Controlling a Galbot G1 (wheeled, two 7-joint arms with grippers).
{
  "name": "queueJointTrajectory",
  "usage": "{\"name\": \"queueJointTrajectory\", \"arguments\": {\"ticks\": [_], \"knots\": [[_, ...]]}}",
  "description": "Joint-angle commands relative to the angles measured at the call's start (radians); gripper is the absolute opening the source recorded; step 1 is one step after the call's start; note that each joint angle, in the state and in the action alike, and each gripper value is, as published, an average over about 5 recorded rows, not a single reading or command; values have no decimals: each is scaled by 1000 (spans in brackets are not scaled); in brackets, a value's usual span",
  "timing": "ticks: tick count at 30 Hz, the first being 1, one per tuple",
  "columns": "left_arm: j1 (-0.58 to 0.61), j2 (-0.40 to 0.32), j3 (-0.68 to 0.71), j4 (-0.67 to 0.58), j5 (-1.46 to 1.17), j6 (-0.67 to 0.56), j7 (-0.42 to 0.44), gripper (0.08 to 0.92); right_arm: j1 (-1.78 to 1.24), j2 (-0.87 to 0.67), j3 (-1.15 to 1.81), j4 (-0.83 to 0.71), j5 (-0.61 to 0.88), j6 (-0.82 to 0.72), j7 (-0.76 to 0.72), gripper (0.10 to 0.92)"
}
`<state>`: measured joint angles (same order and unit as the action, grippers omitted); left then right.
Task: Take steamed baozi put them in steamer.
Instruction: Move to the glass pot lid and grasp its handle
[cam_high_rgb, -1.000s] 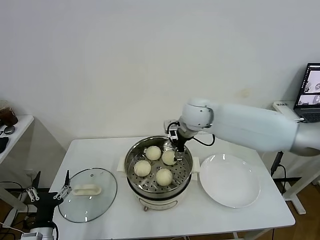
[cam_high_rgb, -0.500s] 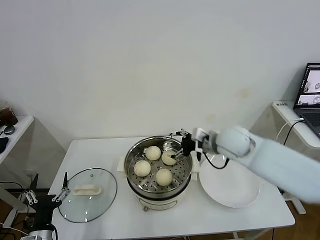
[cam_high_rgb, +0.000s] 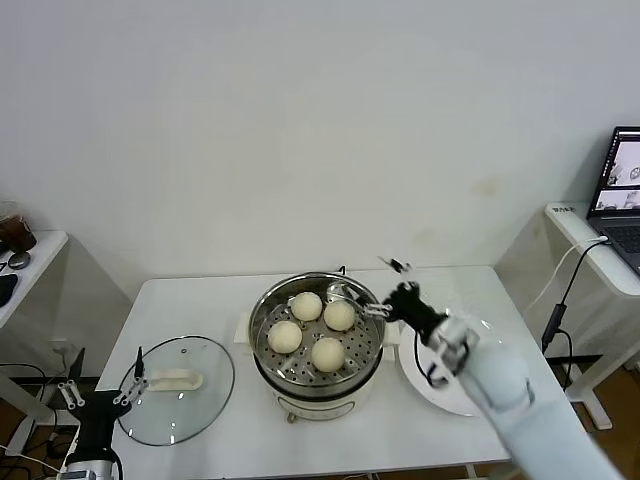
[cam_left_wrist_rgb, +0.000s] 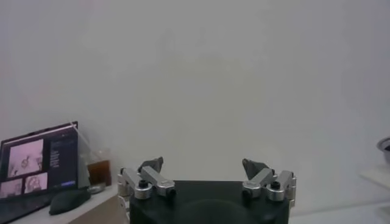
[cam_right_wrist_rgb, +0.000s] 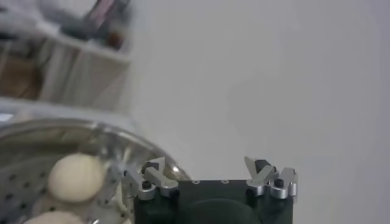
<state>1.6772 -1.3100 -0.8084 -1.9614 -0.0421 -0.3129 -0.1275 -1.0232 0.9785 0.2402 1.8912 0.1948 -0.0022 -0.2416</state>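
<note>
The steamer (cam_high_rgb: 262, 322) stands mid-table, a shiny steel pot on a white base. Four pale steamed baozi lie on its perforated tray: back left (cam_high_rgb: 306, 306), back right (cam_high_rgb: 339, 315), front left (cam_high_rgb: 285, 336), front right (cam_high_rgb: 328, 354). My right gripper (cam_high_rgb: 381, 287) is open and empty, just above the steamer's right rim, apart from the buns. In the right wrist view the gripper (cam_right_wrist_rgb: 210, 173) stands open with the steamer rim (cam_right_wrist_rgb: 91, 131) and two baozi (cam_right_wrist_rgb: 76, 176) beyond it. My left gripper (cam_high_rgb: 100, 392) is open and parked well above table height at the table's left; it also shows in the left wrist view (cam_left_wrist_rgb: 204, 173).
A flat white plate (cam_high_rgb: 418, 375) lies right of the steamer, partly under my right arm. A round glass lid (cam_high_rgb: 190, 405) with a white handle lies at front left. A laptop (cam_high_rgb: 625, 185) sits on a side desk at far right.
My right gripper has drawn back out of the steamer toward the right, leaving the back right baozi on the tray. The arm has swung round over the plate. The left gripper has barely moved.
</note>
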Motion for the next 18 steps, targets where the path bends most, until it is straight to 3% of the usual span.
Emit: {"name": "queueJointTrajectory", "arguments": {"ticks": [1,9,18], "knots": [[-20,34,-39,102,625,43,-105,823,-511,455,573,50,-217,304,-13,823],[-13,148,-100,293,1265,8,-195,823,-626,494,657,121,-102,220,13,823],[-116,226,-11,430,1364,4,-207,823,-680,525,656,132,-102,215,23,823]]}}
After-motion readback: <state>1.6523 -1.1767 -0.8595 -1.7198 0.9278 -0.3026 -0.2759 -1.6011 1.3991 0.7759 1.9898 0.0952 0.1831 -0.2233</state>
